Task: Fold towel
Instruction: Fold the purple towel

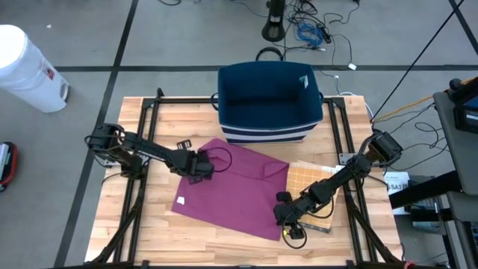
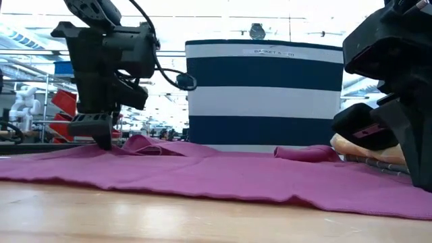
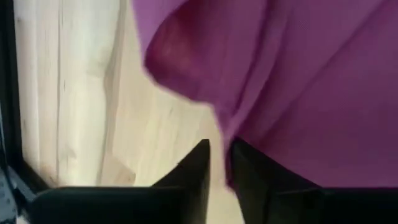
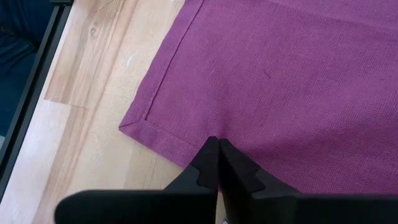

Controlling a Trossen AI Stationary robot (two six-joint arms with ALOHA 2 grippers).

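Grasping step: left claw (image 3: 219, 163) opens over the towel (image 1: 231, 190) edge, right claw (image 4: 217, 163) clamped on its corner; next, lift together.

A grey floor (image 1: 149, 45) with dark seams fills the top of the frame. A white bin (image 1: 26, 69) stands upper left, tangled cables (image 1: 314, 30) upper centre. Beyond the wooden table (image 1: 134, 224), bright ceiling lights (image 2: 216, 8) glare; red shelving (image 2: 64, 108) sits far left.
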